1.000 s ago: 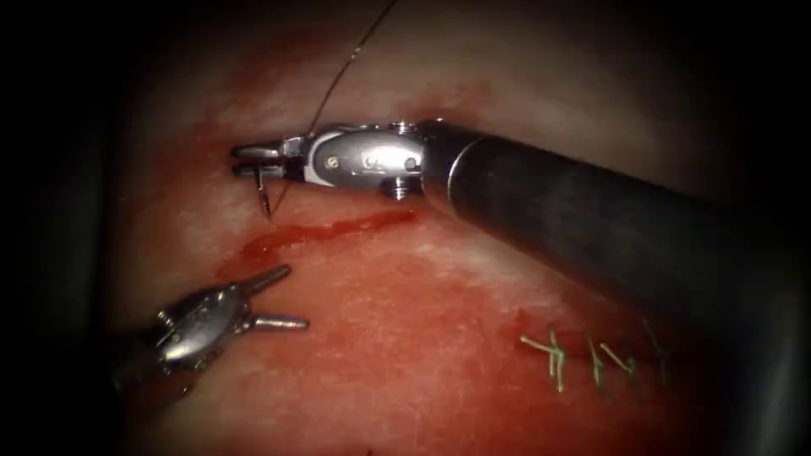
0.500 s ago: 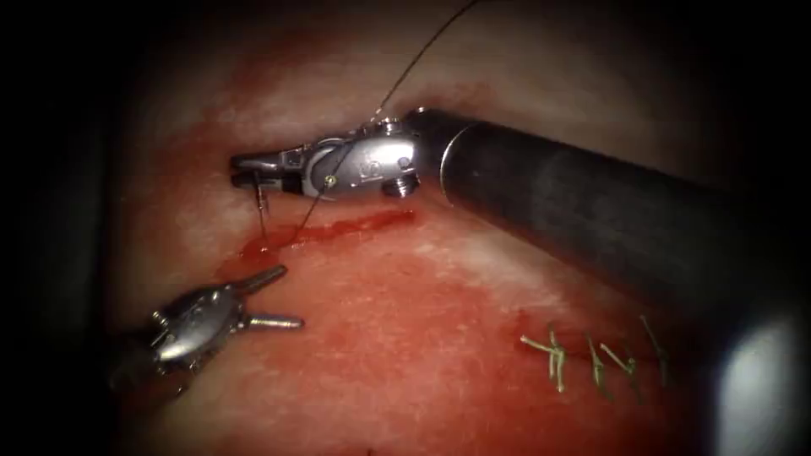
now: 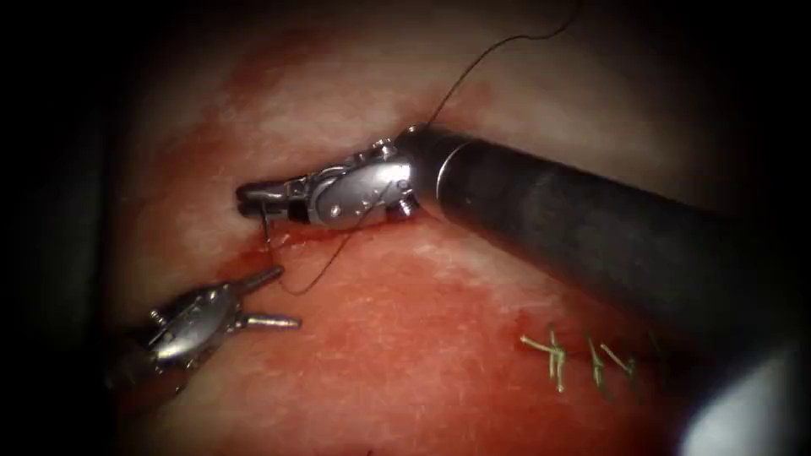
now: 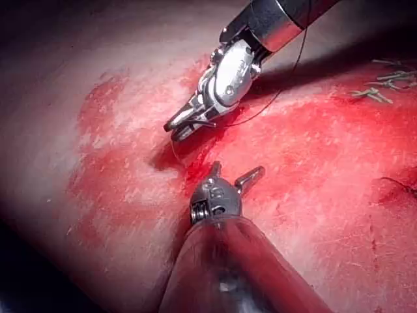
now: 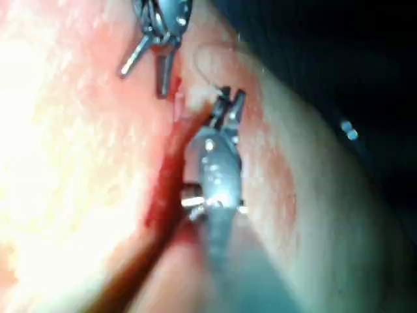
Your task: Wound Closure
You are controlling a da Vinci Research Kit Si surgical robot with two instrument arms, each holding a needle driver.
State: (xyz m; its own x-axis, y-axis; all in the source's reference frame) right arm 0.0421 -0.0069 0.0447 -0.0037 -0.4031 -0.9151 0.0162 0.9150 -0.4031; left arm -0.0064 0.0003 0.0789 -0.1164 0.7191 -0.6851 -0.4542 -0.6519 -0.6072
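Observation:
The right tool (image 3: 252, 199) comes in from the right and lies low over the tissue (image 3: 405, 338), its jaws shut on the curved needle (image 3: 265, 223) near its tail end. The needle hangs down from the jaws, and its point is still clear of the tissue. Dark thread (image 3: 317, 274) loops below the jaws, crosses the tool's wrist and runs off up and to the right. The left tool (image 3: 285, 297) rests just below the cut's left end, open and holding nothing. Both also show close up: right tool (image 4: 176, 128), left tool (image 4: 238, 173), needle (image 4: 174, 147).
Several finished stitches (image 3: 557, 355) with pale cut thread ends sit on the closed part of the wound at the lower right, also seen as stitches (image 4: 384, 81). Red fluid (image 3: 253, 250) stains the tissue around the cut. The right tool's thick shaft (image 3: 591, 228) crosses above the cut.
The right tool has dropped and tilted toward the cut, bringing the needle nearer the cut's left end. The thread has swung to the right. The left tool has barely moved.

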